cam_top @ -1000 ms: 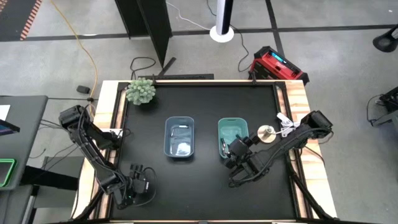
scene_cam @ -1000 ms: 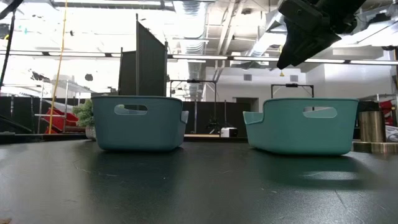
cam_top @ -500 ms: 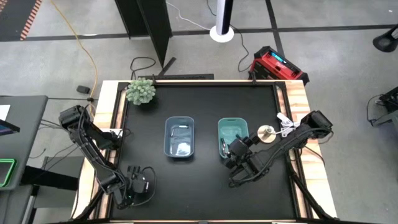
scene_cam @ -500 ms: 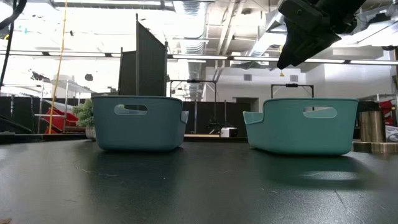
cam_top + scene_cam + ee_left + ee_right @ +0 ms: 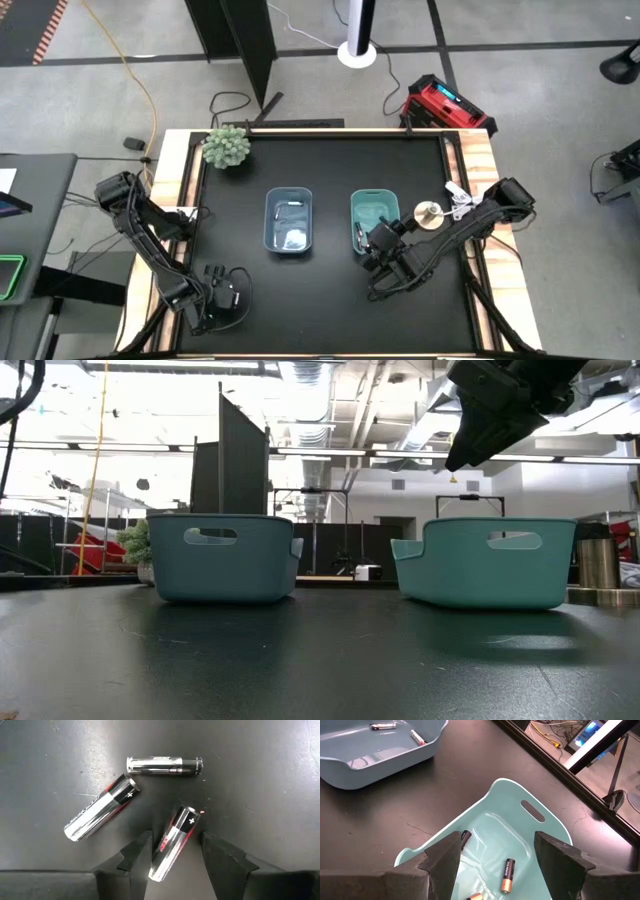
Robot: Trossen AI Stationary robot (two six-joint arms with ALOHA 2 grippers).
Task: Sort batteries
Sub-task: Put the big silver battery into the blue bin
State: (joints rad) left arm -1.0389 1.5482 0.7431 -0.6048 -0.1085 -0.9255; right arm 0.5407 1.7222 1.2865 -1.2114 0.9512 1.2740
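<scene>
Batteries first: through the left wrist camera I count three silver batteries lying on the black table (image 5: pixel 330 300). The nearest battery (image 5: pixel 175 842) sits slanted between the left gripper's (image 5: pixel 175 855) two fingers, which are spread wide on either side of it and grip nothing. A second battery (image 5: pixel 100 807) lies toward the left of that frame, and a third battery (image 5: pixel 164 765) lies level near the top centre.

From above I see that gripper low in the frame's lower left, close to the table's near edge. The right gripper (image 5: pixel 378 248) hangs at the near end of the teal bin (image 5: pixel 372 208), right of centre. Its fingers are parted and empty, and past them I see a dark copper-ended battery (image 5: pixel 507 875) on the bin floor, with another battery (image 5: pixel 465 837) just beside the near wall.

The blue bin (image 5: pixel 289 221) stands left of centre, holding silver batteries (image 5: pixel 400 730). A small plant (image 5: pixel 226 146) sits at the table's upper left corner.
</scene>
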